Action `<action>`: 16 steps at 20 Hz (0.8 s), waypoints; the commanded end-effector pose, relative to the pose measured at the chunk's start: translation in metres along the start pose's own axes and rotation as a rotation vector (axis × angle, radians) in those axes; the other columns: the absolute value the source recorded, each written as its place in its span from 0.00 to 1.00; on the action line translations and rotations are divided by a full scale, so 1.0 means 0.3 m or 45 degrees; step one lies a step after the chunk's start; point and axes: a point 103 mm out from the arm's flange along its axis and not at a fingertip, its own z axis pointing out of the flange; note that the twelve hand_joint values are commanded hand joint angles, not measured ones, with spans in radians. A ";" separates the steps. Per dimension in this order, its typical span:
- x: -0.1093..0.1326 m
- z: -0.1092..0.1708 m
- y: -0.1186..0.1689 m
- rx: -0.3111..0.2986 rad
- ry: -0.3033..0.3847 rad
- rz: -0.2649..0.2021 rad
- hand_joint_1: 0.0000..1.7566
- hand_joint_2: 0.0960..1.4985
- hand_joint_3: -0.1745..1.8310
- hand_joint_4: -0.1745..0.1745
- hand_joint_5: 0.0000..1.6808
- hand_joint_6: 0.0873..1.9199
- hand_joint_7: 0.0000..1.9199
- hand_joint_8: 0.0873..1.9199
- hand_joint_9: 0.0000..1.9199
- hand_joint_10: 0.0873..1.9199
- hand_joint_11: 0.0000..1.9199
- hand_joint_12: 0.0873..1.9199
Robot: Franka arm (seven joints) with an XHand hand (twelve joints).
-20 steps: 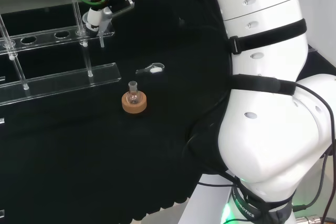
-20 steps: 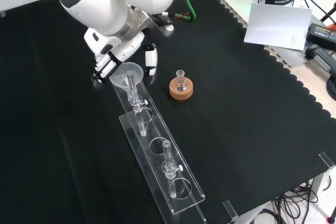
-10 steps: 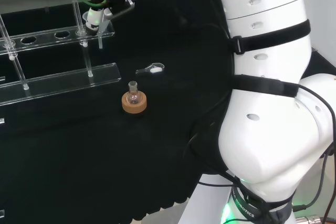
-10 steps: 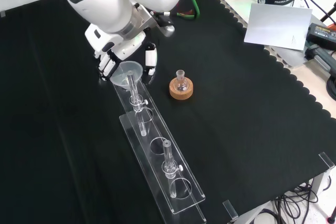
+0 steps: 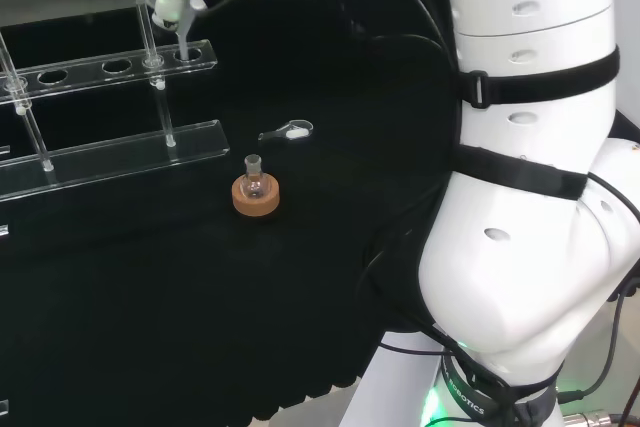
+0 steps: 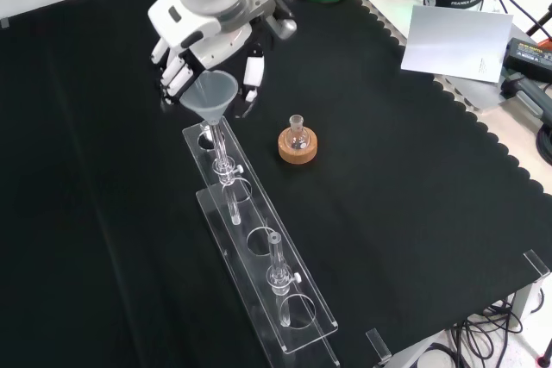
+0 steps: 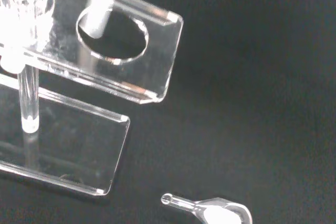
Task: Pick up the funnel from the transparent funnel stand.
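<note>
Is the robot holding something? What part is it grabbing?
Yes. The hand holds the clear funnel by its wide top cone, fingers curled around the rim. Its thin stem hangs down over the end hole of the clear stand.

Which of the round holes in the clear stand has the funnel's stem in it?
The end hole nearest the hand, at the rack's far end in the front view. The funnel hangs above it with its stem reaching down there; the next hole holds a clear glass tube.
</note>
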 end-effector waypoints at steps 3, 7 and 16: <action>-0.053 -0.094 -0.164 -0.017 -0.060 0.079 0.41 0.51 0.30 0.31 0.30 0.27 0.34 0.37 0.49 0.22 0.30 0.64; -0.069 -0.109 -0.248 -0.029 -0.086 0.110 0.41 0.51 0.30 0.31 0.29 0.27 0.34 0.37 0.49 0.22 0.30 0.64; -0.077 -0.064 -0.415 0.007 -0.142 0.176 0.41 0.51 0.30 0.31 0.29 0.28 0.34 0.37 0.49 0.22 0.30 0.64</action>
